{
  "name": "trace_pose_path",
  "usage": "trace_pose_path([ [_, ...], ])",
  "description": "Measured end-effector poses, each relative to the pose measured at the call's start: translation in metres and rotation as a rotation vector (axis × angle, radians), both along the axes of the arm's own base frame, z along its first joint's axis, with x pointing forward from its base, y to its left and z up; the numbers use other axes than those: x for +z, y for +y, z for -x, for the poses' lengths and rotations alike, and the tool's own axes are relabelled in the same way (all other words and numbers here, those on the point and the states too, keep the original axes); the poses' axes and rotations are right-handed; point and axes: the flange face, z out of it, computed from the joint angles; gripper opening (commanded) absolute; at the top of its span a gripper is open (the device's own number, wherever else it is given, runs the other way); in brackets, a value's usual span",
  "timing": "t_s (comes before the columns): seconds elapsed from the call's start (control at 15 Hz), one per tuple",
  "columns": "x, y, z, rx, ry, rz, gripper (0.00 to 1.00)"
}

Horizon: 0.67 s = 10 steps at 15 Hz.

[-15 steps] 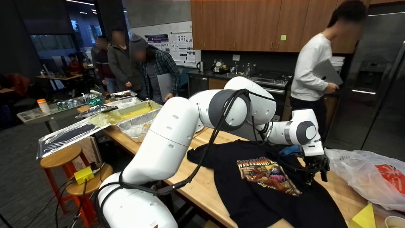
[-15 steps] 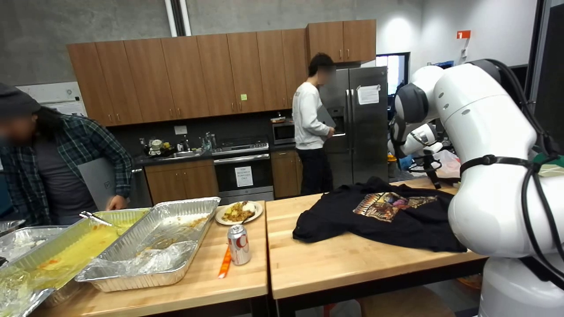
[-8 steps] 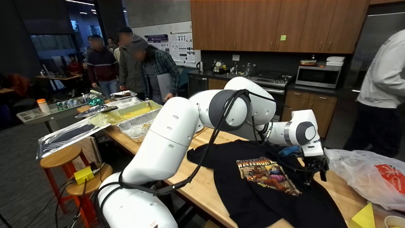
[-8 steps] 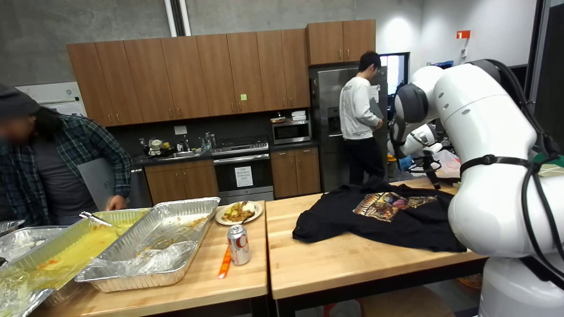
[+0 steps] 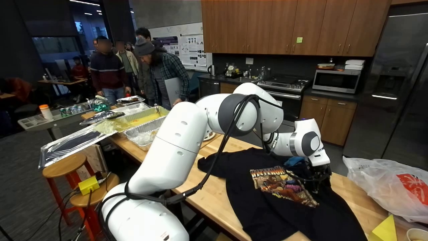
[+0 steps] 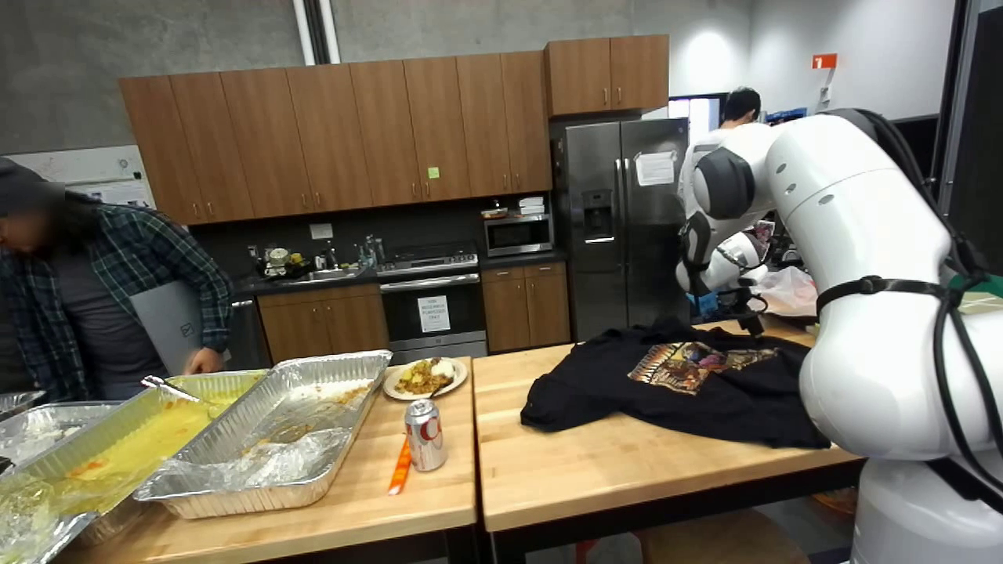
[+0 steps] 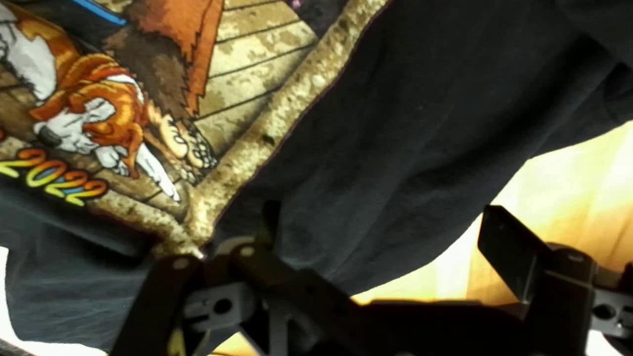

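Black shirt (image 5: 274, 211): spread on tabletop (image 5: 351, 187), front up, in both exterior views; rumpled, w/ folds & creases.
Hand (image 7: 381, 212): fingers (image 7: 509, 247) well apart, wide gap; nothing in grasp that I can see. Low over shirt, on side nearer plastic bag (image 5: 378, 184). Contact w/ cloth: can't tell.
Finger gap: in wrist view 1 finger shows agst bare tabletop, opp. one agst black cloth; shirt edge runs betw. them.
Print (image 5: 284, 186): bright panel, dog & "2022" legible in wrist view; 1 corner close by a finger there.
Cloth wt.: est. light, limp; will drape & sag from any single hold, won't push.
Cloth surface: prob. cotton-type, so fair friction, not slippery; print patch likely a bit stiffer & smoother. Not fragile, though a hard tug may stretch it or drag the whole piece along.
Hold pts: free edge by hand looks best, or a raised crease; thin pinch, so fingers must sit v. low, nearly on tabletop, to catch it. Flat mid. of print poor: nothing stands up to pinch.
Edge layers: can't tell if 1 ply or 2; a pinch may take both.
Plastic bag: whitish, see-through, red mark; beside shirt, strip of bare tabletop betw.
Yellow piece (image 5: 384, 229): folded-looking, just beside shirt; identity unclear.
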Motion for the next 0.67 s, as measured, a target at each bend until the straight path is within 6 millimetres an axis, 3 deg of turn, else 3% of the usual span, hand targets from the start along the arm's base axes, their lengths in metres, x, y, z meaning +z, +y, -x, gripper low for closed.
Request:
trace_pose_path([
  [0.4,-0.001,0.002,-0.001,0.027,-0.011,0.003,1.0],
  [0.67,0.015,0.01,0.003,0.161,-0.106,-0.048,1.0],
])
